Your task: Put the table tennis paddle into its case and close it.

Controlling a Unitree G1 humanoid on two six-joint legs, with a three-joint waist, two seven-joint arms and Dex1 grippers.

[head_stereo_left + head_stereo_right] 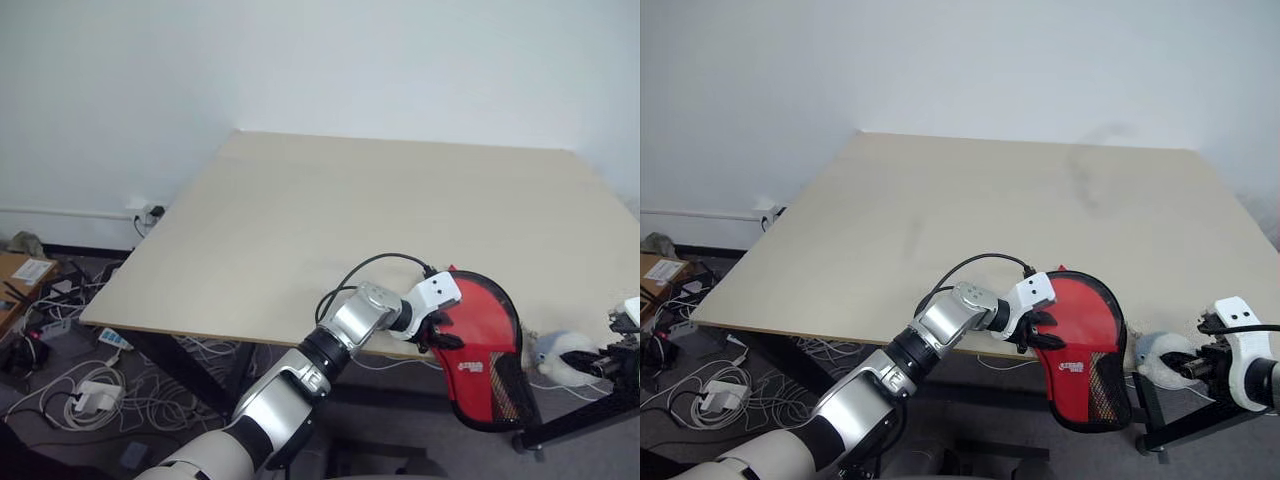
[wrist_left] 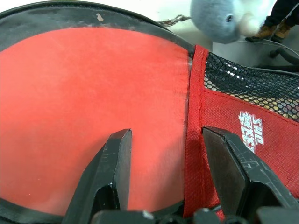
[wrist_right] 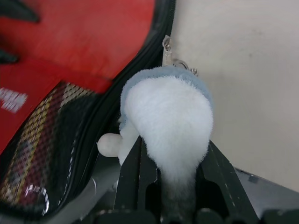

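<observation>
Left gripper: one, its two black fingers part open over the case, one over the plain red panel and the other over the panel with the white logo.
Right gripper: one, pinched tight on the plush toy, just off the table's near edge, to the right of the case.
Case: one, red with a black mesh end and black zipper rim; it sits at the table's near edge, its round part on the top and its mesh end hanging past the edge.
Paddle: cannot tell it apart; the smooth red face under the left fingers may be its rubber or the case's fabric.
Plush toy: one, pale grey and white, fuzzy, joined by a small metal chain to the case's zipper pull, just right of the case.
Table: one, light wood top, bare apart from the case.
Floor left of the table: a tangle of white cables and power strips, too many to count; one cardboard box beyond them.
</observation>
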